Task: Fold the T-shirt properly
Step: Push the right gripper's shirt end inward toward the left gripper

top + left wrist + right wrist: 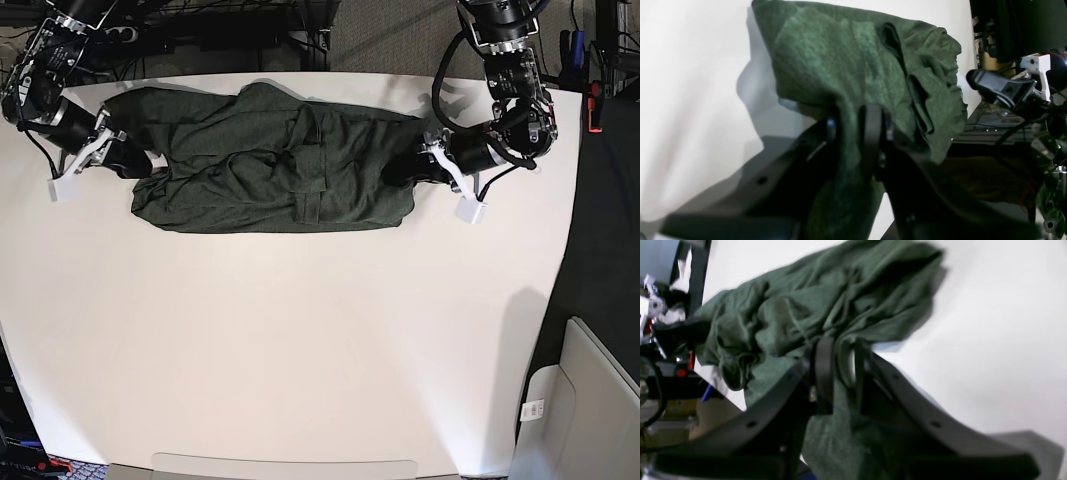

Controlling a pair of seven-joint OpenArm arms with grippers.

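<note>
A: Status of the fold?

B: Partial. The T-shirt (270,170) lies as a rumpled band at 12 o'clock on the table (300,350); squaring it is outstanding.

A: Material?

B: Thin heathered green knit on smooth white board.

A: Grippers?

B: Left gripper (853,133) and right gripper (840,363) each pinch an end.

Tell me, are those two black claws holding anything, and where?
Both grip the dark olive-green knit T-shirt: the left gripper pinches one end's edge, the right gripper the opposite end.
</note>
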